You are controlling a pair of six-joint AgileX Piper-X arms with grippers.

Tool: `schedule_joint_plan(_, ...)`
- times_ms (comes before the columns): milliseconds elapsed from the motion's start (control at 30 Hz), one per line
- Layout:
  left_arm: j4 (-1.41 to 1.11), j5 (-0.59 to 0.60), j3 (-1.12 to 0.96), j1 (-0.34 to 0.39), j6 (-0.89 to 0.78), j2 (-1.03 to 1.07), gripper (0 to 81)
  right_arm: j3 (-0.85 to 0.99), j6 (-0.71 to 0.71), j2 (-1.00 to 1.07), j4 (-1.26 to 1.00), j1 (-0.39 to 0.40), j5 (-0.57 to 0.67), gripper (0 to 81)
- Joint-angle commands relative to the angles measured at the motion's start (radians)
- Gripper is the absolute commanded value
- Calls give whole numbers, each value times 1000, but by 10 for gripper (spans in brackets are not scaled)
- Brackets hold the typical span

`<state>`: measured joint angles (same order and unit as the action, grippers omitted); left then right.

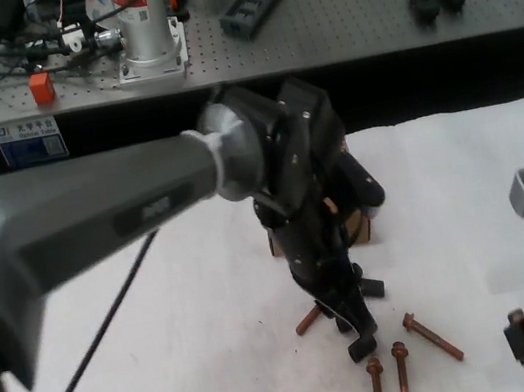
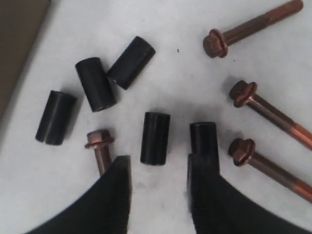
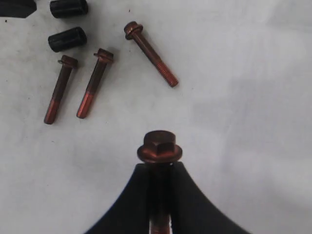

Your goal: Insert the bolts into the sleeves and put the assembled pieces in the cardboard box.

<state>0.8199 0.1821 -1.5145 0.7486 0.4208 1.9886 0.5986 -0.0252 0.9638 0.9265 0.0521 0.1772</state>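
Sleeves: five black sleeves (image 2: 95, 84) lie on their sides on the white cloth (image 2: 175, 29), none with a bolt in it. Three sit in a loose cluster, two of them touching. A fourth sleeve (image 2: 155, 138) lies just ahead of the gap between the fingers of the left gripper (image 2: 158, 192). That gripper's jaws stand well apart and have hold of nothing. The fifth sleeve (image 2: 204, 140) meets the tip of one finger (image 2: 209, 195) (partly covered by it).

Bolts: three copper-coloured bolts (image 2: 270, 109) lie flat beside the sleeves. A fourth loose bolt (image 2: 100, 141) lies at the other finger, its shank hidden.

Right gripper (image 3: 159, 195): clamped on the shank of a held bolt (image 3: 159, 146), with the hex head standing clear past the fingertips. It is off to one side of the loose parts, well apart from the left gripper.

Cardboard box (image 1: 360, 231): on the cloth just beyond the sleeves, mostly hidden behind the left arm (cannot tell what is in it).

Past the cloth's far edge runs a perforated bench (image 1: 361, 6).
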Motion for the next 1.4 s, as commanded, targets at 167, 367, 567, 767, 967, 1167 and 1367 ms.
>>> schedule_joint_plan(167,-13,-46,-61,36,153,87,276,0,-4,-12,-3,-4,21,46)
schedule_joint_plan(367,-13,-67,-93,38,167,131,276,-4,4,-12,-3,-4,21,46)
schedule_joint_plan(567,28,-67,-128,38,169,169,276,-3,4,-12,-3,-4,29,46)
schedule_joint_plan(767,122,-67,-171,38,170,207,211,-3,4,-12,-3,-4,66,46)
schedule_joint_plan(967,74,-67,-172,39,168,207,1,-3,4,-12,-3,-4,66,46)
schedule_joint_plan(1167,56,-67,-172,32,61,124,6,-3,4,-14,-64,-4,66,46)
schedule_joint_plan(1367,-72,62,7,-43,-270,-104,6,-3,-110,-66,-287,-4,244,46)
